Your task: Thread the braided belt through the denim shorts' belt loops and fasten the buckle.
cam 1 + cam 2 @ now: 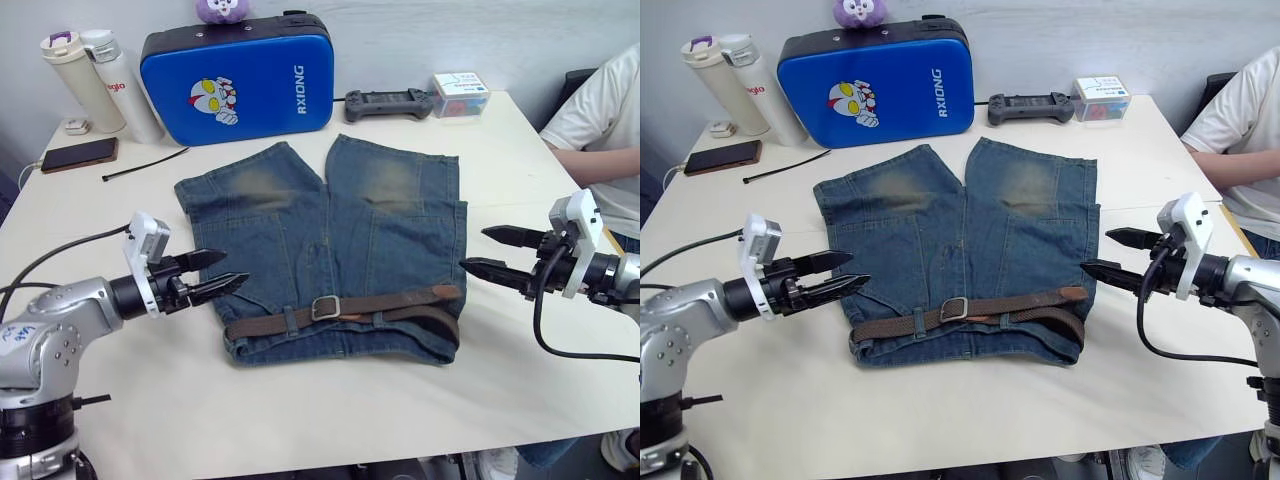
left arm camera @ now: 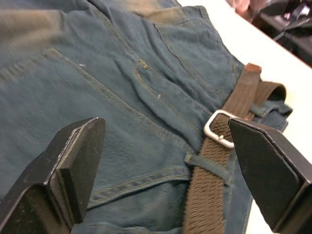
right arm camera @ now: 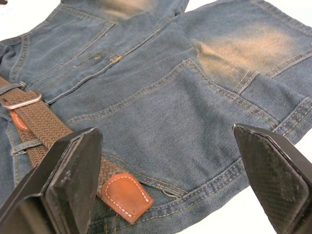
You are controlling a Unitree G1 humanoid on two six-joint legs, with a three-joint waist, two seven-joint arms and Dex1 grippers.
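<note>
We see the denim shorts (image 1: pixel 330 250) lying flat in the middle of the pale table (image 1: pixel 300 420), waistband toward us and legs pointing at the far edge. The braided belt (image 1: pixel 400 303) runs along the waistband under the belt loops (image 1: pixel 290 321), with the buckle (image 1: pixel 325 307) near the centre of the waist and the strap passing through it. The tan leather tip (image 3: pixel 124 195) lies at the right end of the waist, where the belt doubles back on itself.

Our left gripper (image 1: pixel 218 271) hovers just off the shorts' left side, its two black fingers spread moderately and holding nothing. Our right gripper (image 1: pixel 497 250) hangs just beside the right edge of the shorts, fingers apart and empty too. In the wrist views both pairs of fingers frame the belt without touching it.

Behind the shorts a blue hard case (image 1: pixel 238 82) stands upright with a purple plush toy (image 1: pixel 222 9) on top. To its left stand two white bottles (image 1: pixel 100 85); a phone (image 1: pixel 78 154) and a black cable tie (image 1: pixel 143 163) lie nearby. A game controller (image 1: pixel 390 103) and a small box (image 1: pixel 460 94) sit at the far right. A person in a white shirt (image 1: pixel 600 130) sits beside the table's right edge, forearm resting near it.
</note>
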